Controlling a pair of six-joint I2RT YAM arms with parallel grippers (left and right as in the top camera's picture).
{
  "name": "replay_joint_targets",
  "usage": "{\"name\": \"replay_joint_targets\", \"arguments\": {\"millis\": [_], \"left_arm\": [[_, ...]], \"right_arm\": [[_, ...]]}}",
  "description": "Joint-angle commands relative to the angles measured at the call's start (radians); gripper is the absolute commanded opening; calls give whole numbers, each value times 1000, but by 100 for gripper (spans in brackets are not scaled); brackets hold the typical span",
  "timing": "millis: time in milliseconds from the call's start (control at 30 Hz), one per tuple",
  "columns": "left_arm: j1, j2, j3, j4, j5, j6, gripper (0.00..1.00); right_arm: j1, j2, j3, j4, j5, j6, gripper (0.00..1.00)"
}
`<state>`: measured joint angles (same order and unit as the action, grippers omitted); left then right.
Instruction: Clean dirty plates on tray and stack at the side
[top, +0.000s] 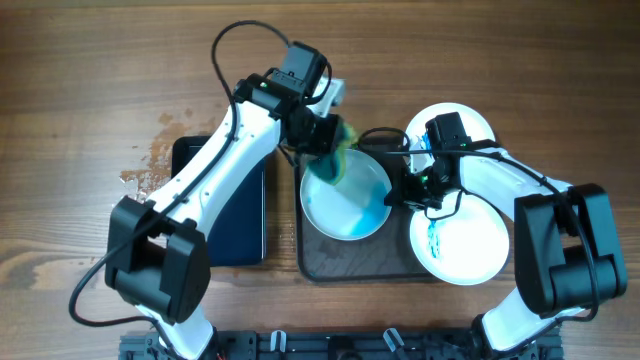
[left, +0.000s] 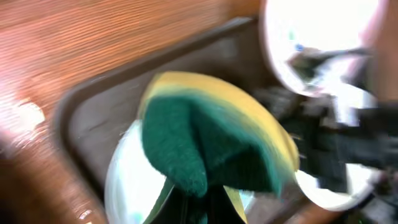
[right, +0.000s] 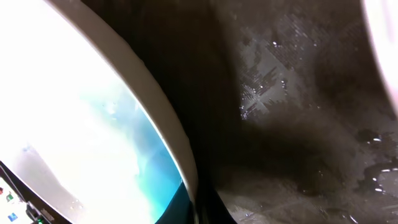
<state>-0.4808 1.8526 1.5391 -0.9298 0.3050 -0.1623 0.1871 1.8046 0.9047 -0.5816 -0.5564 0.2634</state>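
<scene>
Three plates (top: 462, 248) crowded the tray (top: 328, 260); the left gripper (top: 328, 140) clamped a sponge (top: 336, 152) over the left plate (top: 345, 205), the right gripper (top: 408, 190) apparently pinching its rim, its blue smear (top: 372, 215) visible.

One plate (top: 345, 215) lies in the tray (top: 345, 268), two plates (top: 465, 245) to its right, a smaller tray (top: 240, 225) left.

Place: robot test bench, seemingly a lab.
Surface: bare wood-grain table (top: 80, 60) filling the frame.
Rig: left arm (top: 210, 170) and right arm (top: 520, 190) on a mounting rail (top: 300, 345), bottom edge.
Wiring: loose black cable (top: 225, 40), upper left.
Props: wet tray (top: 340, 264), centre.
</scene>
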Motion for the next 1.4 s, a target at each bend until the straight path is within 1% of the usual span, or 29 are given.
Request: {"name": "replay_joint_targets", "arguments": {"millis": [0,67,133,167,267,333,433,567,667,733,800,900,1000,1100,1233,1367], "left_arm": [[60,-20,15,-66,-317,-231,4],[111,-20,15,-92,-325,-243,4],[193,-20,15,-114,-317,-243,4],[249,-20,15,-127,-290,-238,4],[362,-20,15,-155,-204,-211,4],[437,-20,15,-181,-182,-188,4],[485,-20,15,-190,-182,-156,4],[489,-20,15,-184,-183,-155,4],[503,-20,15,-183,-183,-155,4],[514,-20,15,-183,-183,-132,4],[531,-20,15,-183,-183,-129,4],[567,-20,15,-182,-183,-129,4],[615,-20,15,-184,-182,-106,4],[637,-20,15,-190,-182,-102,4],[660,-20,15,-189,-182,-84,4],[682,-20,15,-190,-182,-83,4]], "right_arm": [[6,37,-26,8,115,-19,4],[6,37,-26,9,118,-29,4],[6,33,-23,11,122,-36,4],[6,25,-19,11,124,-48,4],[6,-24,5,-6,174,-57,5],[6,-79,18,-11,176,-94,4],[6,-178,18,-11,183,-133,5],[48,-282,19,-17,200,-145,4],[121,-310,41,-95,296,-122,4],[158,-307,97,-224,355,-69,4],[161,-307,160,-314,354,-47,4],[161,-303,300,-452,327,-39,5],[161,-257,444,-537,306,-52,4],[176,-161,517,-554,269,-72,5],[275,46,702,-610,268,-81,5],[386,227,941,-673,272,-76,5]]}}
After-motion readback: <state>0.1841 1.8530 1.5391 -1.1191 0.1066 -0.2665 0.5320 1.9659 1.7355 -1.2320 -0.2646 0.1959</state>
